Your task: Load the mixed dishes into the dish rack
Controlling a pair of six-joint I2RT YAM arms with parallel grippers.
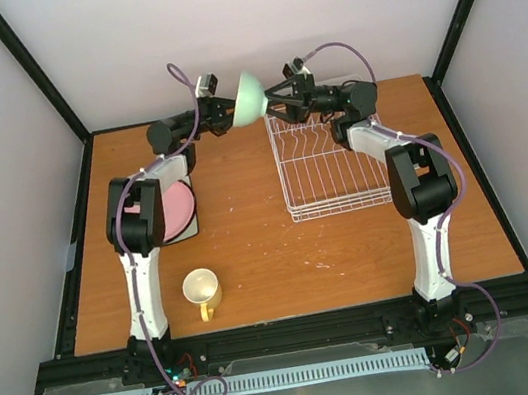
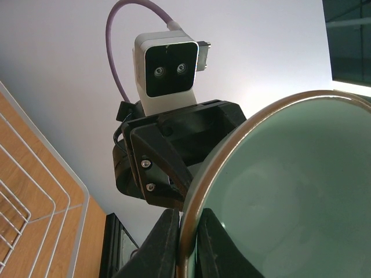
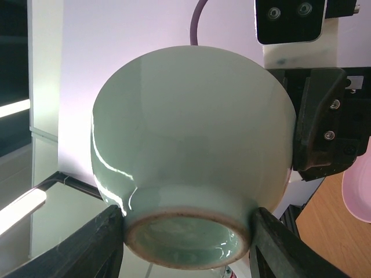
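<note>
The mint-green bowl (image 1: 249, 96) is held in the air above the far left corner of the white wire dish rack (image 1: 330, 166). My left gripper (image 1: 232, 111) is shut on its rim, one finger inside and one outside (image 2: 188, 223). My right gripper (image 1: 272, 103) is closed on the bowl's foot ring, a finger against each side (image 3: 185, 231). The bowl's inside fills the left wrist view (image 2: 290, 197) and its underside the right wrist view (image 3: 191, 145). The pink plate (image 1: 177, 210) lies at the left, partly under my left arm. The yellow mug (image 1: 201, 289) stands near the front.
The rack's wires show at the left of the left wrist view (image 2: 35, 174). The pink plate's edge shows at the right of the right wrist view (image 3: 356, 197). A dark rim shows under the pink plate; the other plates are hidden. Walls close the table's sides and back.
</note>
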